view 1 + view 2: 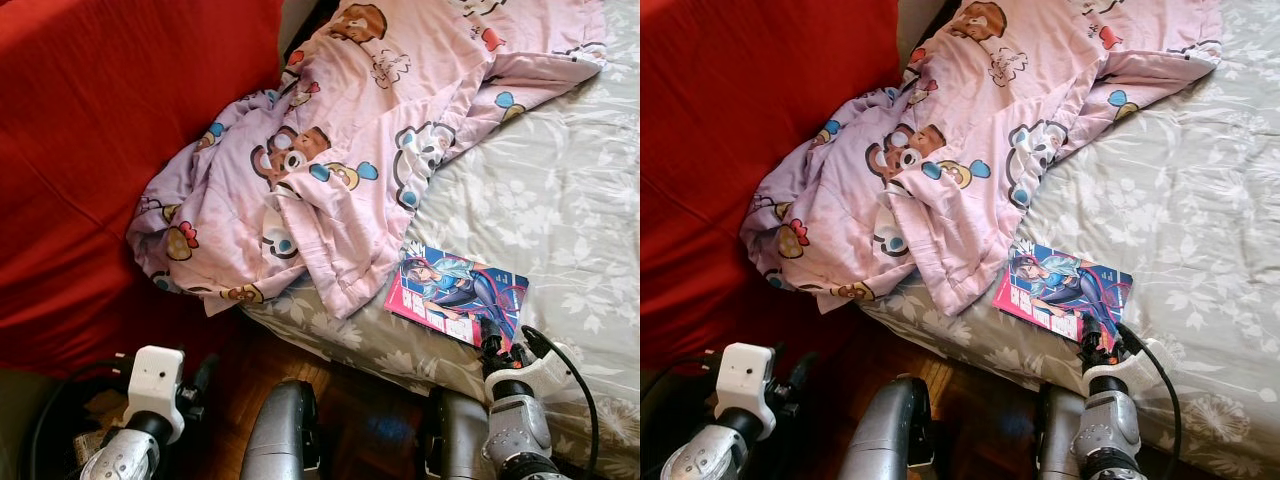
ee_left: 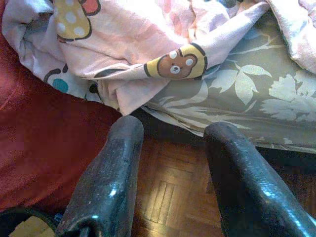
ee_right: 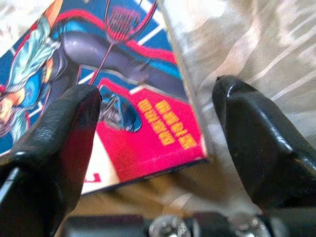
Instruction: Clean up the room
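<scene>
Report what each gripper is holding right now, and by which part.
Nothing is held. The right gripper is open, its fingers astride the near corner of the comic book on the bed, not yet closed. The left gripper is open above the floor.

Bright daylight on bed (image 1: 560, 200), floor (image 1: 350, 400) below in deep shadow; head views sharp, right wrist view soft, close-up blur

bed (image 1: 560, 200): grey floral sheet | on it: rumpled pink cartoon blanket (image 1: 340, 150), overhanging near edge | comic book (image 1: 457, 292) flat, just beside blanket | beneath: parquet floor (image 2: 173, 192)
</scene>
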Controlling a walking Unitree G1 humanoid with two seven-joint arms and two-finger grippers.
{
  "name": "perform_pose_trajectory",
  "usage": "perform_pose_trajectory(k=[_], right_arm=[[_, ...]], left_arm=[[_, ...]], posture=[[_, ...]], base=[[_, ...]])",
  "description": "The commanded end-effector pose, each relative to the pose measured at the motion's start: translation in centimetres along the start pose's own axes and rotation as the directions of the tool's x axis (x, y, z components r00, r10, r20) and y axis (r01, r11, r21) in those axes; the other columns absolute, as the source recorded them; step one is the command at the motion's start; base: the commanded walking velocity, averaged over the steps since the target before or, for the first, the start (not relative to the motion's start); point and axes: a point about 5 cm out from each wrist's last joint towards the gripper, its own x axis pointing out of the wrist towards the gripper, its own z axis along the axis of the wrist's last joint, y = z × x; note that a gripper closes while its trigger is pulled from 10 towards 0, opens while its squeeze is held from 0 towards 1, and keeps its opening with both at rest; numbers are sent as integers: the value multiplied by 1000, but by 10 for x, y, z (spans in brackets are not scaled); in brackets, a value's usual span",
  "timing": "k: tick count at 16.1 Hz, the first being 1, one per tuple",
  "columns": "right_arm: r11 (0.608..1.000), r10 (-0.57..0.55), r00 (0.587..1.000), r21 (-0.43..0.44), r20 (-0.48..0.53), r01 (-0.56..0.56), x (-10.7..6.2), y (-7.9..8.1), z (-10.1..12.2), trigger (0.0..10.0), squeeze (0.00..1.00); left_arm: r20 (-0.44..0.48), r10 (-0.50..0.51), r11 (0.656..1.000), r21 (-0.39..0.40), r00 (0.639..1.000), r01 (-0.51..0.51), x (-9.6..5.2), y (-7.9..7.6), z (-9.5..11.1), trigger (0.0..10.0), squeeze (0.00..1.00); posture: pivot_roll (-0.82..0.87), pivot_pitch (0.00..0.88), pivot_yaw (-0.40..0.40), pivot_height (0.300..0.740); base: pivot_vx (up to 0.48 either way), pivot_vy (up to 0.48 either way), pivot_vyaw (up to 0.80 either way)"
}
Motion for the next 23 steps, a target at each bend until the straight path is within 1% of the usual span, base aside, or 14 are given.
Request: perform_pose_trajectory(k=[1,3,6,8,11,15,16,18,20,22,23], right_arm=[[999,-41,999,-18,11,41,-5,-7,-3,10000,0],[1000,-20,999,-19,38,21,-6,-7,0,10000,0],[999,16,999,-50,34,-14,-7,-2,-3,10000,0],[999,19,1000,-46,24,-18,-7,-1,-5,10000,0],[997,55,998,-47,-18,-56,-6,5,-10,10000,0],[998,36,998,-40,-41,-38,-8,0,-13,10000,0],[999,24,997,-28,-72,-26,-10,-4,-18,10000,0],[1000,14,996,2,-87,-14,-13,-8,-21,10000,0],[997,22,991,73,-129,-13,-19,-13,-29,10000,0],[992,37,986,124,-160,-17,-23,-15,-35,10000,0],[982,46,985,186,-165,-15,-25,-17,-38,10000,0]], left_arm=[[-57,10,1000,11,998,-10,-5,4,-11,10000,0],[-53,12,1000,10,999,-11,-4,5,-10,10000,0],[-54,12,1000,9,998,-12,-3,5,-11,10000,0],[-55,12,1000,10,998,-11,-3,4,-11,10000,0],[-54,12,1000,14,998,-12,-4,5,-11,10000,0],[-56,9,1000,19,998,-8,-5,5,-11,10000,0],[-56,7,1000,22,998,-6,-5,5,-11,10000,0],[-55,5,1000,25,998,-4,-7,5,-10,10000,0],[-55,-1,1000,29,999,2,-10,4,-10,10000,0],[-60,-5,999,33,998,7,-14,3,-10,10000,0],[-65,-4,999,35,998,6,-17,4,-10,10000,0]], posture=[[205,292,187,625],[204,291,186,625],[201,297,186,625],[201,297,186,625],[209,299,186,625],[213,302,189,625],[213,302,189,625],[219,307,192,625],[223,313,195,625],[229,326,198,625],[240,339,200,625]], base=[[0,0,0],[0,0,0],[0,0,0],[0,0,0],[0,0,0],[0,0,0],[0,0,0],[0,0,0],[0,0,0],[0,0,0],[0,0,0]])
